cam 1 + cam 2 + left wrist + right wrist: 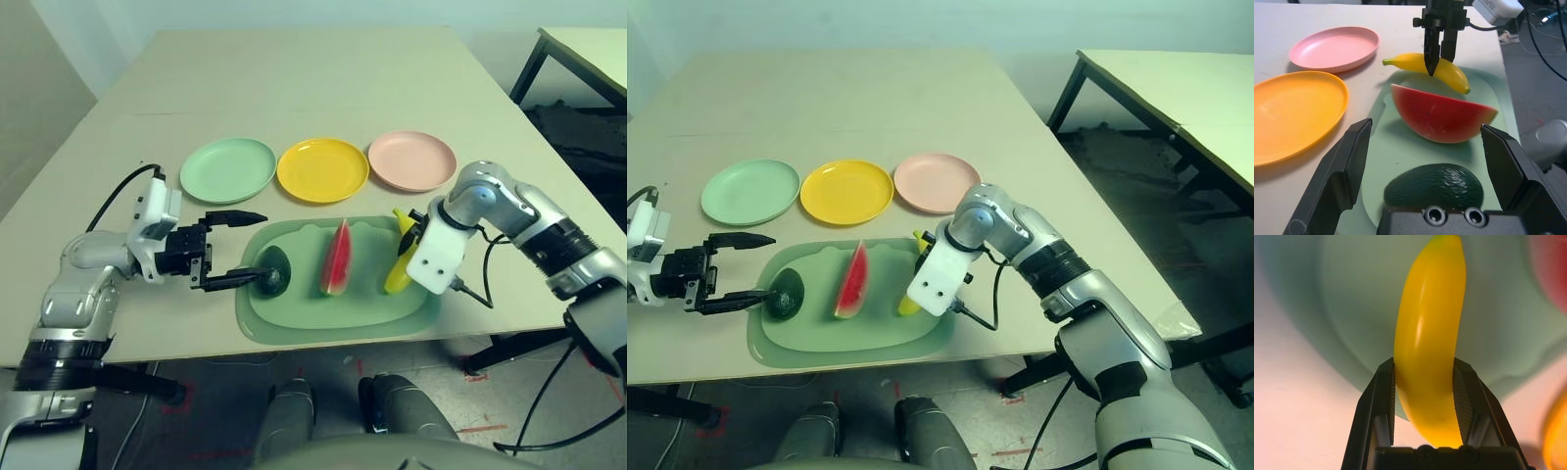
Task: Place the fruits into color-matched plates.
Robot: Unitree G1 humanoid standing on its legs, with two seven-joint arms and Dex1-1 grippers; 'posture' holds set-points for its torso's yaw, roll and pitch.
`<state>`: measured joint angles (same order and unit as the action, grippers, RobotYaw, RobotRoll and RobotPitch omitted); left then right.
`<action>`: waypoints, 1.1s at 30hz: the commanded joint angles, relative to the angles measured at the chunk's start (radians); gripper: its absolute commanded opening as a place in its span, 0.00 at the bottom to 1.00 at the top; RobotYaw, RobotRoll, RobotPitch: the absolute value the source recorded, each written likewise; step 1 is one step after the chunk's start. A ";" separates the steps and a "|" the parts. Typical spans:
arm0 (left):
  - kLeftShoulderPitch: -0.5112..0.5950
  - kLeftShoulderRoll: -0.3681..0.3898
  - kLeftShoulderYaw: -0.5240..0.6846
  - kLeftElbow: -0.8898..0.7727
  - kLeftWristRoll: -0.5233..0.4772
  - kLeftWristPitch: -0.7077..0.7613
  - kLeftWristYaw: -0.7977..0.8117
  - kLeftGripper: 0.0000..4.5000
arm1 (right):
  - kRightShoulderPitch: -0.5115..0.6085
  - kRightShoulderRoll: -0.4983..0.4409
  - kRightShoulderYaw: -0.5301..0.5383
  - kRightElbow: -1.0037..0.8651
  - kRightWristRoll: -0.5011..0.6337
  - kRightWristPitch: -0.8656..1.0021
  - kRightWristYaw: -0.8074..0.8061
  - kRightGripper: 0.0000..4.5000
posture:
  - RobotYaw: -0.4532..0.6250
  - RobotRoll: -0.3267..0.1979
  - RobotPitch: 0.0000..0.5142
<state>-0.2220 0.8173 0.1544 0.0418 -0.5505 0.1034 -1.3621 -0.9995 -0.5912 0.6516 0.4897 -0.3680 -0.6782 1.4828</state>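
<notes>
Black fingers [1462, 401] of the right gripper [1437, 58] are clamped on the sides of a curved, glossy yellow toy banana [1430, 347], which lies over the right end of a large rounded pale green mat [294, 318] on the beige table [294, 78]. Whether the banana rests on the mat or is just off it I cannot tell. Beside it, in the middle of the mat, stands a red watermelon wedge with a green rind [336, 259], set on edge and separated from the banana by a clear gap. At the mat's left end lies a dark green oval avocado [273, 269] with a pebbled skin. Beyond the mat, three round shallow plastic plates sit in a row, near one another and each bare: a mint green plate [228, 168] on the left, a bright yellow plate [322, 168] in the middle, and a pale pink plate [412, 160] on the right, the pink one nearest the banana. The left gripper [238, 248] points sideways towards the avocado with its fingers spread wide apart; the lower fingertip [250, 278] reaches the avocado's near side, though I cannot tell whether it touches. It holds nothing.
</notes>
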 commanded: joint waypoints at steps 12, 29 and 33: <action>0.015 -0.006 0.033 -0.017 0.011 0.065 0.124 1.00 | -0.393 0.254 0.005 0.549 -0.155 -0.081 -0.392 0.37 | 0.47 0.62 0.18; 0.042 -0.006 0.076 -0.055 0.021 0.086 0.261 1.00 | -0.502 0.484 0.054 0.853 -0.373 0.073 -0.835 0.37 | 0.53 0.62 0.21; 0.056 -0.009 0.099 -0.075 0.020 0.093 0.292 1.00 | -0.480 0.490 0.056 0.870 -0.394 0.117 -0.851 0.37 | 0.54 0.62 0.22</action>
<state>-0.1762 0.8084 0.2381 -0.0093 -0.5364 0.1893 -1.0824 -1.5000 -0.1102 0.6939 1.3472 -0.7495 -0.5778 0.6419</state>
